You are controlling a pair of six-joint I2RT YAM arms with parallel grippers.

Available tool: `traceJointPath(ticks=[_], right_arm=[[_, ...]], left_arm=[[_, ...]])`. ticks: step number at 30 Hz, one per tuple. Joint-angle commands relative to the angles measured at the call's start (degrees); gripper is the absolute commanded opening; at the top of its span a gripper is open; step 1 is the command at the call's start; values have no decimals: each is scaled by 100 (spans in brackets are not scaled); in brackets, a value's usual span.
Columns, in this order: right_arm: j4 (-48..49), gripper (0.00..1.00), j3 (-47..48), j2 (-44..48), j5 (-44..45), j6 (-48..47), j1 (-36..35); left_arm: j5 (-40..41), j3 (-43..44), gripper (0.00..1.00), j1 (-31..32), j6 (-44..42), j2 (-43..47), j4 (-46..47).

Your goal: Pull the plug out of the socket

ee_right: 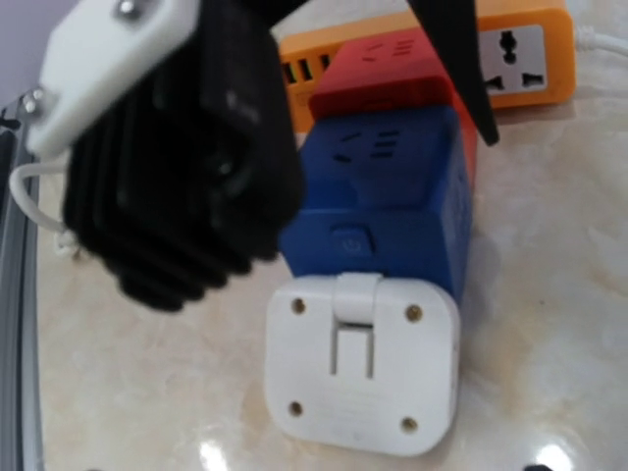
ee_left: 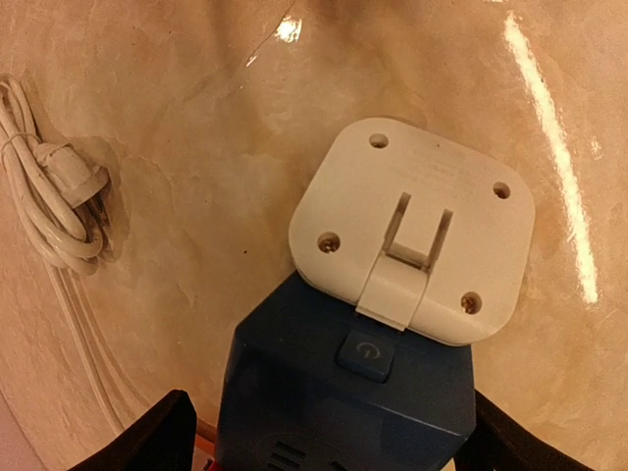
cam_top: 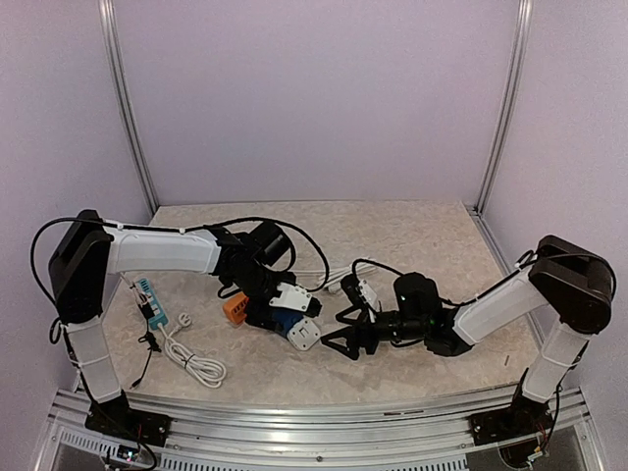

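A blue cube socket lies on the marble table with a white square plug stuck in its front face. My left gripper straddles the socket, a dark finger at each side, and is still wide open, closing on it. In the top view the socket and plug lie mid-table under the left gripper. My right gripper is open and empty, just right of the plug. The right wrist view shows the plug and socket straight ahead; its own fingers are out of frame.
A red cube and an orange power strip lie just behind the blue socket. A teal strip and a coiled white cable lie at the left. Another white plug with its cord lies behind the right gripper.
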State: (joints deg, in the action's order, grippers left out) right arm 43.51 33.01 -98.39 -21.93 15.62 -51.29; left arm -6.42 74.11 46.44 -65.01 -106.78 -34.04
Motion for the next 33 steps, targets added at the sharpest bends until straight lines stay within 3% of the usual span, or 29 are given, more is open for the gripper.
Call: traceJointPath(ticks=[1,11,23,33], right_arm=[[415,91,-352,243,-256,271,225],[498,91,-790,650,-277,366,500],[809,90,-1271,804,-446,1111,980],[2870,89,-1872,113,-1074,2736,1323]], left_arm=[[139,265,86,68,-188,-221,-159],[21,373,74,407,170,-427,-324],[-530,1079,48,803,1136,-728,-429],[-527,521,43,915,1458,-326,683]])
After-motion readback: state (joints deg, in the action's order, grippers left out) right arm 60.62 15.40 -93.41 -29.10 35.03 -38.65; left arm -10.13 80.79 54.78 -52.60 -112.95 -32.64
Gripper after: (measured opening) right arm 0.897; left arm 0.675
